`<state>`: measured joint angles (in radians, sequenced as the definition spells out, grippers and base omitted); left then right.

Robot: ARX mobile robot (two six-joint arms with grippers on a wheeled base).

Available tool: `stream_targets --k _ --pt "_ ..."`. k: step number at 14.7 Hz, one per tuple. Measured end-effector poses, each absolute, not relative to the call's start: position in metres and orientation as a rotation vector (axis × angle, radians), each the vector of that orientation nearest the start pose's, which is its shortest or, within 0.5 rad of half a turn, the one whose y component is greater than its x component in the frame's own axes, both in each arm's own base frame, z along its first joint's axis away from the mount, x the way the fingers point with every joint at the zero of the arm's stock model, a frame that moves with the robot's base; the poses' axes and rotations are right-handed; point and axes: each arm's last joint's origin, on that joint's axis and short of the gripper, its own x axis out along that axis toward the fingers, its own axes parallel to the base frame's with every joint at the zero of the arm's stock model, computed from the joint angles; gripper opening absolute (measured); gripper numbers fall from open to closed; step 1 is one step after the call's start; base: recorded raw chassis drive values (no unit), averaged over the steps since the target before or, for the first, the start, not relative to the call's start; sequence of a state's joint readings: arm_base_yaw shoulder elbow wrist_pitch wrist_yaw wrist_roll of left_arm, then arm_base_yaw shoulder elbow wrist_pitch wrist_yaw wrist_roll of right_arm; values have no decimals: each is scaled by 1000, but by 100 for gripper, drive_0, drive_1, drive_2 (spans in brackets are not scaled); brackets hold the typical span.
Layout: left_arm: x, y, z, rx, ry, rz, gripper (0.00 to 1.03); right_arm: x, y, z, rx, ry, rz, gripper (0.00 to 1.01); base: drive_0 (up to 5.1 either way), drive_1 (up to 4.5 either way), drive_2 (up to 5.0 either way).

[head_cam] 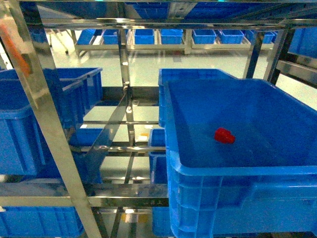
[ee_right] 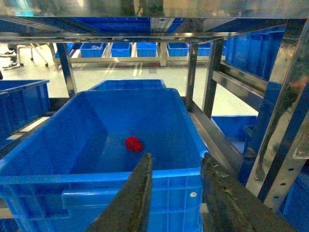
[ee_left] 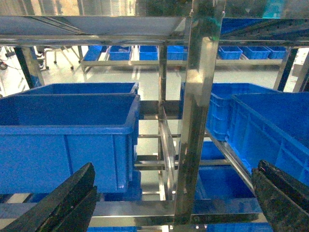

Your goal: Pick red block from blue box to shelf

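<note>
The red block lies on the floor of a large dark blue crate that sits on the steel shelf. The right wrist view also takes in the red block, beyond the near wall of the crate. My right gripper is open and empty, hanging in front of that wall, outside the crate. My left gripper is open wide and empty, facing a shelf upright. Blue boxes are in view. Neither gripper appears in the head view.
More dark blue crates fill the shelf: two at the left, one behind the block's crate, others on lower tiers. Steel uprights and crossbars stand close on all sides. A far row of crates lines the back.
</note>
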<state>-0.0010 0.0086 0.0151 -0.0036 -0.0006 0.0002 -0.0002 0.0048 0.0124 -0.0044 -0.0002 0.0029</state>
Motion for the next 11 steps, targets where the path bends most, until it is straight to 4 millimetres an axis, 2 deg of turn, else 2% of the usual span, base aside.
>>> stream_targets --k 6,7,11 --pt "97 0 168 0 -3 0 98 97 0 167 3 -3 0 100 0 0 0" --pt "97 0 168 0 -3 0 98 97 0 167 3 -3 0 97 0 0 0" --pt "97 0 168 0 -3 0 98 97 0 167 3 -3 0 98 0 0 0"
